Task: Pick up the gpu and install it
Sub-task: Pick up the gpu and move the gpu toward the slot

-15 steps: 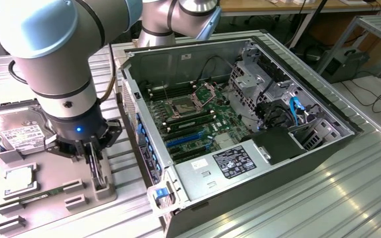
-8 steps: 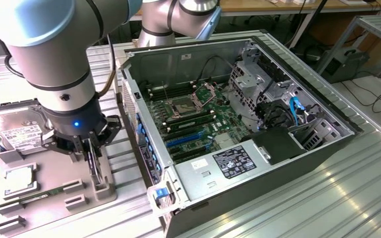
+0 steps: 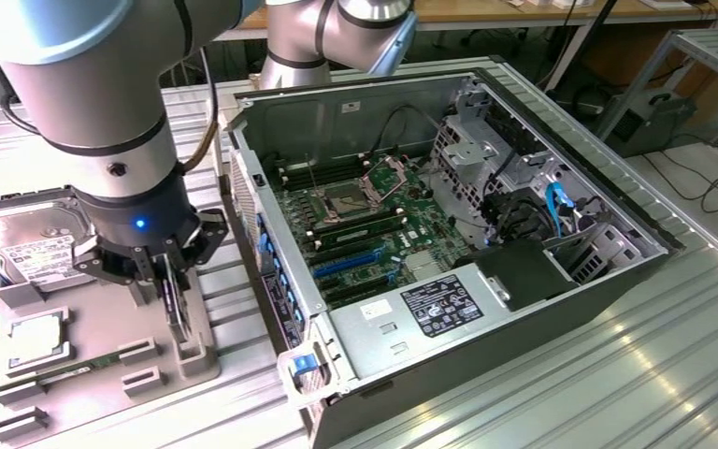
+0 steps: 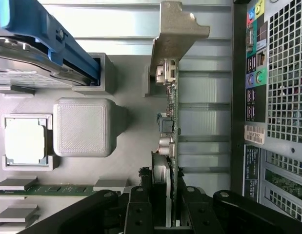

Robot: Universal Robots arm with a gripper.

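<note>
The gpu [image 3: 179,316] stands on its edge in a slot of the grey fixture tray [image 3: 109,383] at the exterior view's left. In the wrist view I see the gpu [image 4: 172,105] edge-on: a thin green board with its silver bracket [image 4: 176,34] at the far end. My gripper [image 3: 172,292] hangs straight down over the card. Its black fingers [image 4: 141,204] press against both faces of the board, so the gripper [image 4: 168,209] is shut on it. The card's lower edge is still at the tray's slot blocks.
The open computer case [image 3: 609,281] lies at the exterior view's right, with the motherboard and blue expansion slots [image 3: 347,264] exposed. On the tray are a hard drive [image 3: 29,241], a CPU [image 3: 37,339] and a RAM stick [image 3: 78,369]. The case's rear panel [image 4: 282,97] is close beside the card.
</note>
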